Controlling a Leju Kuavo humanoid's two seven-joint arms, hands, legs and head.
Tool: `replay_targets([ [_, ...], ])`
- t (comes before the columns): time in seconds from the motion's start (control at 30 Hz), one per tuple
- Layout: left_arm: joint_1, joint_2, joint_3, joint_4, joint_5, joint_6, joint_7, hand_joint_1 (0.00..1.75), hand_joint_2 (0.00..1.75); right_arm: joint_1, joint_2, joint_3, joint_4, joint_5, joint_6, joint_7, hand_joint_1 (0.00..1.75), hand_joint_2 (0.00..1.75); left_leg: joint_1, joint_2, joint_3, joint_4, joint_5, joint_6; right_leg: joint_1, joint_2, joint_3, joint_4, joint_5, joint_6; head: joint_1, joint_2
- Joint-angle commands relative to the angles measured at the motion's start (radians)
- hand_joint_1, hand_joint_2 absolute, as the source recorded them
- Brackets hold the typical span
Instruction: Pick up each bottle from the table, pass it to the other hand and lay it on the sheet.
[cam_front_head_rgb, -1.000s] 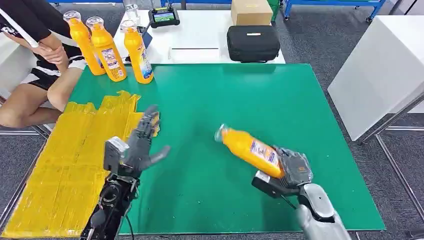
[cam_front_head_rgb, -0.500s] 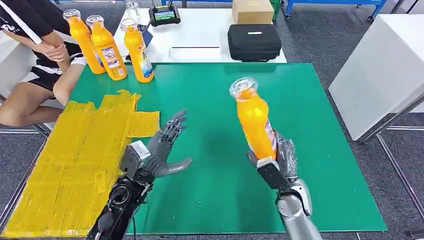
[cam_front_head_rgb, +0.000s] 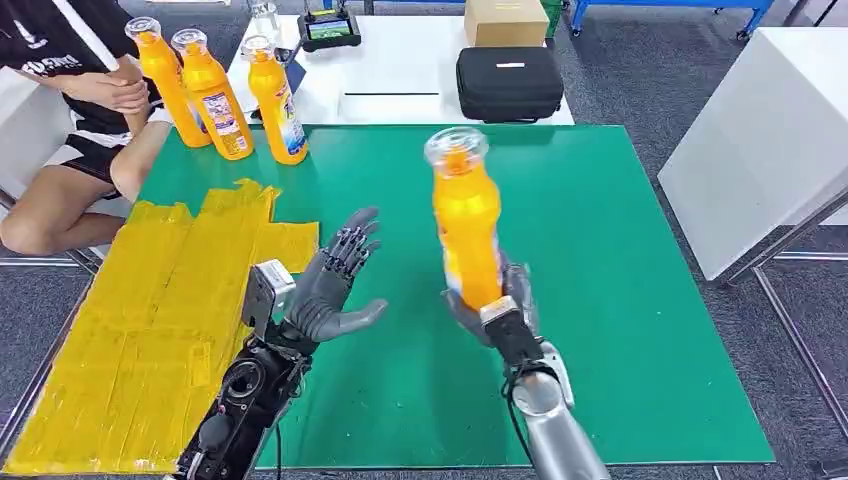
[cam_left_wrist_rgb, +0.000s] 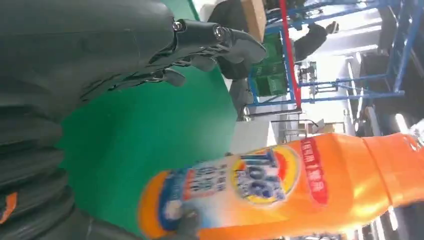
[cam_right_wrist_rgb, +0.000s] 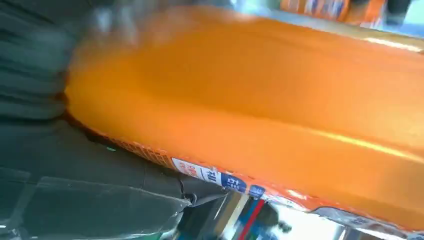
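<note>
My right hand (cam_front_head_rgb: 497, 308) grips the lower part of an orange detergent bottle (cam_front_head_rgb: 466, 219) and holds it upright above the middle of the green table, clear cap up. The same bottle (cam_left_wrist_rgb: 300, 185) (cam_right_wrist_rgb: 260, 115) fills much of both wrist views. My left hand (cam_front_head_rgb: 335, 283) (cam_left_wrist_rgb: 100, 55) hovers open a little to the bottle's left, palm turned toward it, fingers spread, not touching it. The yellow sheet (cam_front_head_rgb: 150, 330) covers the table's left side. Three more orange bottles (cam_front_head_rgb: 222, 95) stand upright at the far left corner.
A person (cam_front_head_rgb: 80, 110) sits beside the far left corner, arms near the standing bottles. Beyond the green table (cam_front_head_rgb: 620, 300) a white table holds a black case (cam_front_head_rgb: 508, 84), a cardboard box (cam_front_head_rgb: 503, 22) and a small screen device (cam_front_head_rgb: 329, 28). A white panel (cam_front_head_rgb: 760, 140) stands at right.
My right hand has lifted the bottle from a tilted pose to upright and carried it left toward the table's middle. My left hand rose and moved right toward it, staying open.
</note>
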Motion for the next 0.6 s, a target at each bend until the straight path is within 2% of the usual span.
replay_targets([
  [0.03,-0.051,0.025,-0.054,0.069,0.086,0.012,0.041,0.00,1.75,-0.081,0.036,0.214,0.240,0.031,0.000,-0.017,1.75,1.75,0.001,0.001,0.004,-0.001,-0.001,-0.004,0.001,-0.001,0.004,-0.001,-0.001,0.000,0.000,0.000],
  [0.13,-0.052,0.030,-0.059,0.078,0.110,0.018,0.051,0.00,1.75,-0.092,0.039,0.271,0.296,0.049,-0.018,-0.010,1.75,1.75,0.001,0.002,0.003,-0.001,-0.001,-0.004,0.001,0.000,0.003,-0.001,-0.001,0.000,0.000,0.000],
  [0.3,-0.053,0.030,-0.060,0.082,0.112,0.019,0.050,0.00,1.75,-0.095,0.036,0.273,0.303,0.044,-0.022,-0.015,1.75,1.75,0.000,-0.001,0.001,-0.001,0.000,-0.002,0.000,-0.002,0.001,-0.001,0.000,0.000,0.000,0.000],
  [0.33,-0.054,0.030,-0.060,0.082,0.112,0.019,0.050,0.00,1.75,-0.097,0.035,0.273,0.303,0.044,-0.021,-0.015,1.75,1.75,0.001,-0.001,0.005,-0.001,-0.002,-0.005,0.001,-0.003,0.005,-0.001,-0.002,0.000,0.000,0.000],
  [0.4,-0.054,0.029,-0.059,0.083,0.117,0.019,0.051,0.00,1.75,-0.098,0.033,0.278,0.304,0.045,-0.017,-0.014,1.75,1.75,0.000,-0.001,0.001,-0.001,0.000,-0.002,0.000,-0.002,0.001,-0.001,-0.001,0.000,0.000,0.000],
  [0.6,-0.071,0.031,-0.061,0.106,0.137,0.020,0.054,0.00,1.75,-0.107,0.042,0.342,0.374,0.079,-0.045,-0.010,1.75,1.75,0.001,-0.001,0.003,-0.001,-0.001,-0.004,0.001,-0.003,0.003,-0.001,-0.002,0.000,0.000,0.000],
])
